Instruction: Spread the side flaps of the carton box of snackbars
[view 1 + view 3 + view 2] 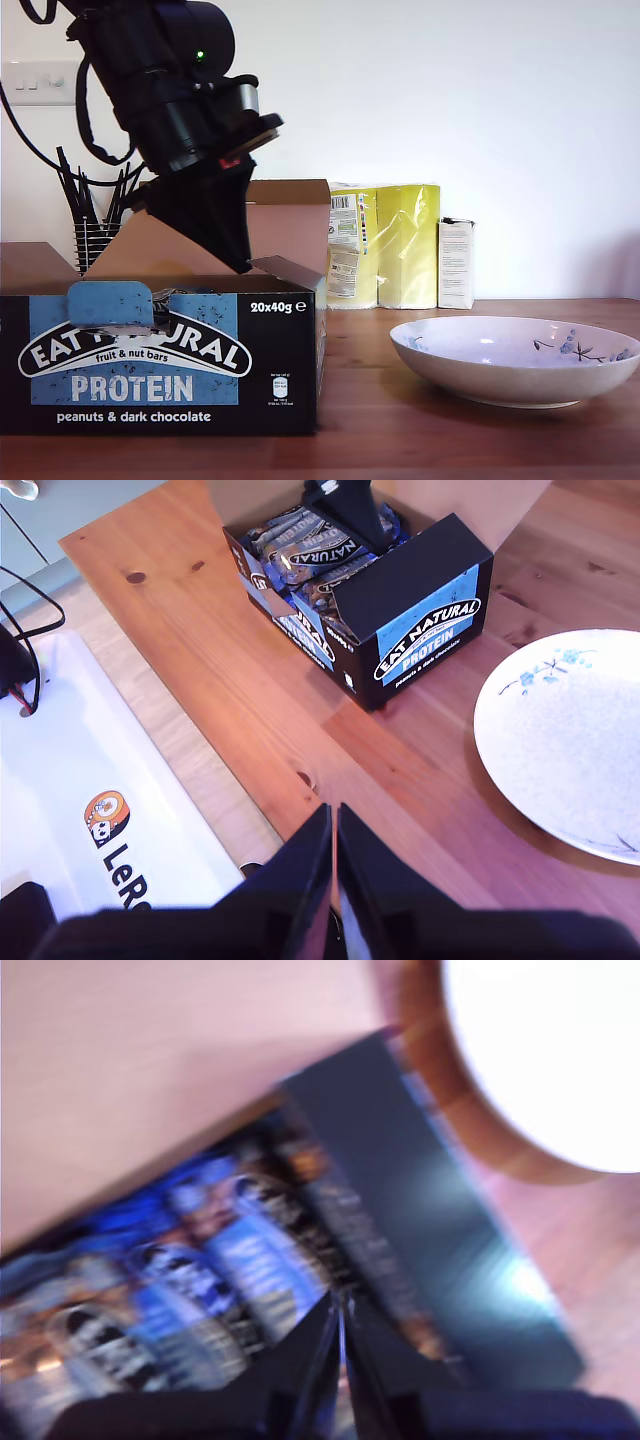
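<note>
The carton box [160, 350], black with a blue front panel, stands at the exterior view's left, open, with wrapped bars [300, 550] inside. My first gripper [240, 262] is shut and points down into the box, just above the bars [230, 1260]. Its tip is close to the free edge of one side flap [290, 268]. That flap leans inward over the box, black face up [430, 1220], brown face underneath. A second brown flap [35, 262] rises at the box's other end. My second gripper [333, 815] hangs shut and holding nothing, high above the table and well away from the box [430, 630].
The wide brown lid flap [290, 215] stands upright behind the box. A white bowl with blue flowers [515, 360] sits to the exterior view's right. A yellow wrapped pack [385, 245] and a small white carton [456, 262] stand by the wall. A white mat [110, 800] lies beside the table.
</note>
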